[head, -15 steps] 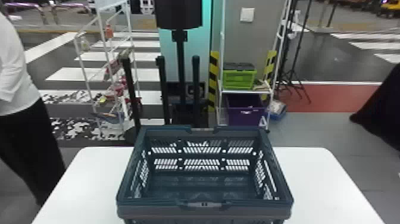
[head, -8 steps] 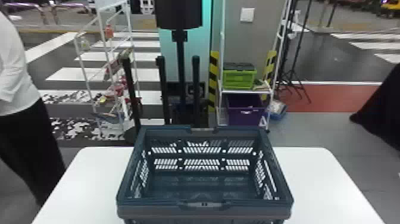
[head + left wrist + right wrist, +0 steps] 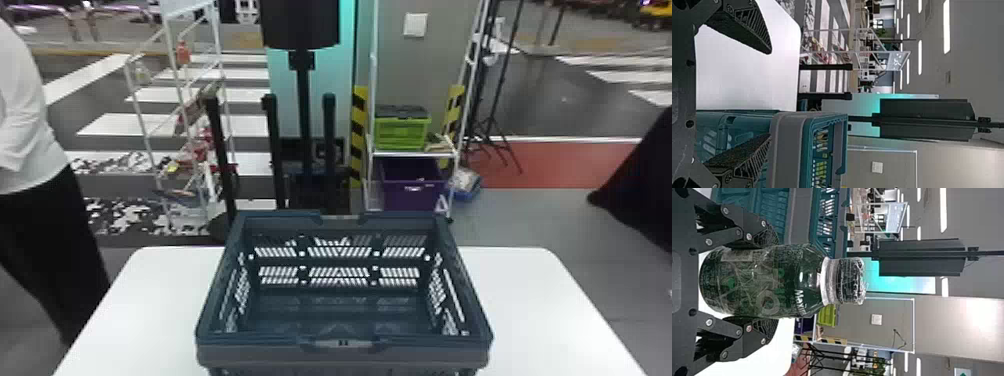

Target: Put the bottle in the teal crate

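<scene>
Right wrist view: right gripper point(image 3: 774, 282) has its jaws closed on the bottle point(image 3: 803, 268), one against each side of the body. Bottle upright, dark green, with print on it; white collar point(image 3: 828, 282) below a clear-and-black cap point(image 3: 851, 282). Position: outside the teal crate point(image 3: 250, 356), near its right side. Whether the bottle's base meets the bench point(image 3: 542, 305) cannot be told.

Left wrist view: left gripper point(image 3: 769, 94) with jaws wide apart. One jaw is seen against the white bench top, the other against the crate. Contact between that jaw and the crate cannot be told.

Head view: crate stands upright on the bench, its open top up, slotted walls, handle cut-outs in the near and far rims. Behind the bench, a lime-green crate point(image 3: 400, 134) rests on a shelf, with a purple bin point(image 3: 410, 192) below it. Yellow-and-black striped post point(image 3: 358, 117) just beside the shelf. Farther left, a black cylinder point(image 3: 300, 25) on a dark stand, then a white rack point(image 3: 185, 6) carrying small items.
</scene>
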Tool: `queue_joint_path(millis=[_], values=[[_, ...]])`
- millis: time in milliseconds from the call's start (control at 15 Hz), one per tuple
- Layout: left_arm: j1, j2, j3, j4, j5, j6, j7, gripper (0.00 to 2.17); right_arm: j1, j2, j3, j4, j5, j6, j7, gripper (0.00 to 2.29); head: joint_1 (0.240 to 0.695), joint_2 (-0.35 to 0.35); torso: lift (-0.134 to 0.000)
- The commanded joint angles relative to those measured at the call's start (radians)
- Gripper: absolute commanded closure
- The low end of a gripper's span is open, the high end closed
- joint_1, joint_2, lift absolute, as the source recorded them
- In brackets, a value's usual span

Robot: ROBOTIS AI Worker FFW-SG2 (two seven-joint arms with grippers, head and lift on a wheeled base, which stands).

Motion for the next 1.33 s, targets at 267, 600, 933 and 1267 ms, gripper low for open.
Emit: queue_joint_path(millis=[267, 600, 933, 1267], values=[[0.003, 0.000, -0.001, 0.002, -0.001, -0.004, 0.000, 0.13, -0.080, 0.001, 0.014, -0.131, -0.002, 0.136, 0.000, 2.22, 0.499, 0.000, 0.000], [0.006, 0.002, 0.001, 0.009, -0.001, -0.007, 0.000, 0.13, -0.200, 0.001, 0.057, -0.221, -0.030, 0.418, -0.002, 2.22, 0.499, 0.000, 0.000], [0.000, 0.003, 0.001, 0.015, 0.000, -0.004, 0.000, 0.13, -0.352, 0.001, 0.136, -0.284, -0.010, 0.639, -0.052, 2.22, 0.499, 0.000, 0.000], [-0.003, 0.006, 0.001, 0.026, 0.005, -0.007, -0.001, 0.13, -0.588, -0.089, 0.334, -0.232, -0.034, 0.906, -0.287, 2.22, 0.499, 0.000, 0.000]])
